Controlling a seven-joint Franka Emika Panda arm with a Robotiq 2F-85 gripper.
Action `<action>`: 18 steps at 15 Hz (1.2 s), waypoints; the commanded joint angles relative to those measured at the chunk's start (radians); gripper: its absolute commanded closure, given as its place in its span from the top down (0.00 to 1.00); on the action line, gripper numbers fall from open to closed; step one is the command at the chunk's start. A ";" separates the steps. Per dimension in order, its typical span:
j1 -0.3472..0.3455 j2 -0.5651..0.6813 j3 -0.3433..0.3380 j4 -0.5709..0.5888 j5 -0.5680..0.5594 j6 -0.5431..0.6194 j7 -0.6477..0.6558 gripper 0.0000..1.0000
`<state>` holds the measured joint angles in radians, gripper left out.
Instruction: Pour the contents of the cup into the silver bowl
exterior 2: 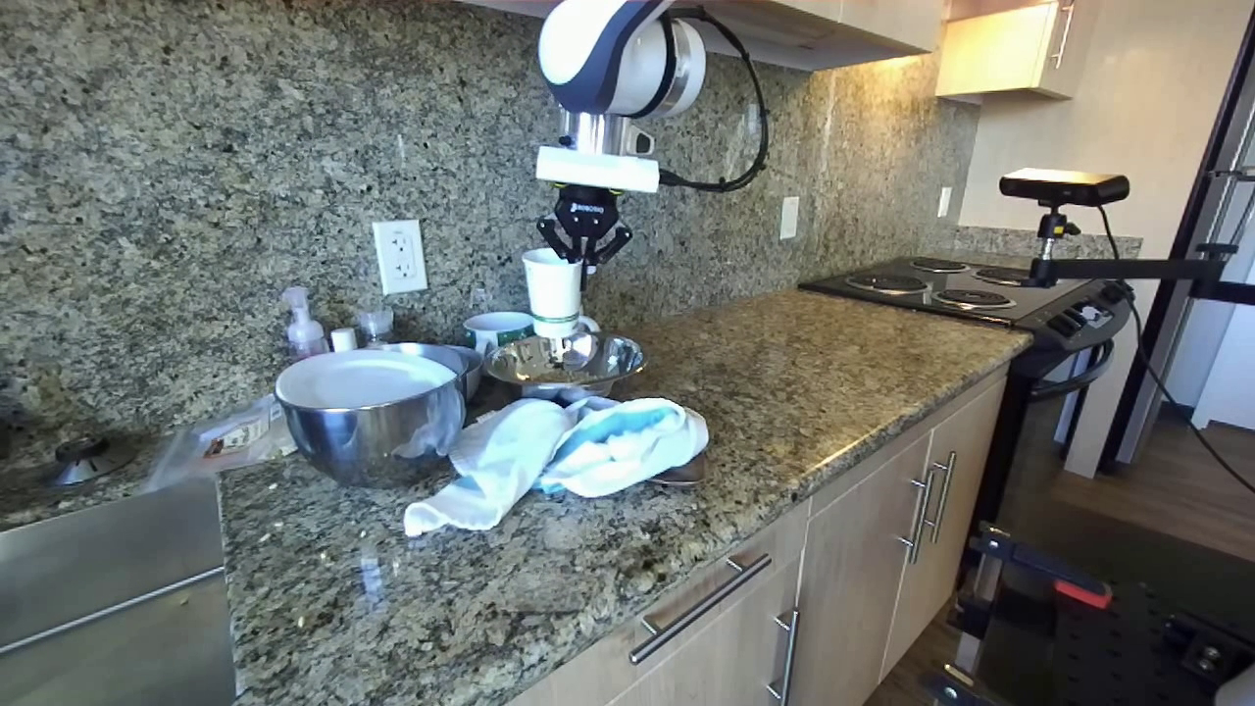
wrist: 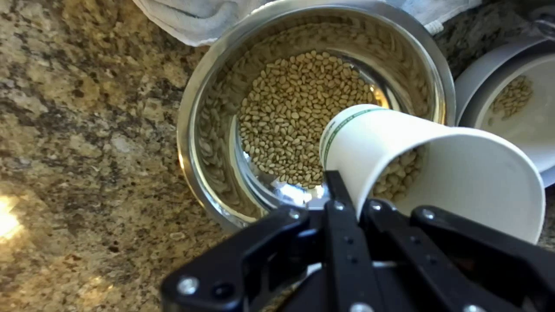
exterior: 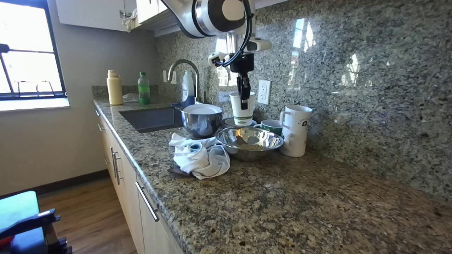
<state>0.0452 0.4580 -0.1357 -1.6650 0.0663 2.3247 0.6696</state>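
The white paper cup (exterior: 241, 116) hangs nearly upright above the silver bowl's rim, and a green stripe circles its base. My gripper (exterior 2: 585, 275) is shut on the cup's wall, with one finger outside and the other inside, its tip hidden. Looking into the cup (wrist: 373, 134) in the wrist view, I see pale grains (wrist: 396, 175) at its bottom. Below it stands the silver bowl (wrist: 186, 125), where a layer of similar grains (wrist: 299, 104) covers much of the floor. Both exterior views show the wide shiny bowl (exterior 2: 529, 376) on the granite counter.
A crumpled towel (exterior: 201, 158) lies in front of the bowl. Beside it stands a steel pot (exterior: 201, 125) with something white on top. Stacked white mugs (exterior: 295, 141) and a green mug (exterior: 273, 127) are close by. In the wrist view, a pale vessel (wrist: 533, 125) holds some grains.
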 commanded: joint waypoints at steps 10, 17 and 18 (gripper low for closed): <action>0.029 -0.012 -0.077 -0.002 -0.183 -0.082 0.152 0.00; 0.099 0.006 -0.068 0.040 -0.408 -0.230 0.217 0.00; 0.107 0.009 -0.065 0.048 -0.437 -0.253 0.221 0.00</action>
<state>0.1249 0.4580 -0.1976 -1.6569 -0.2965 2.1510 0.8570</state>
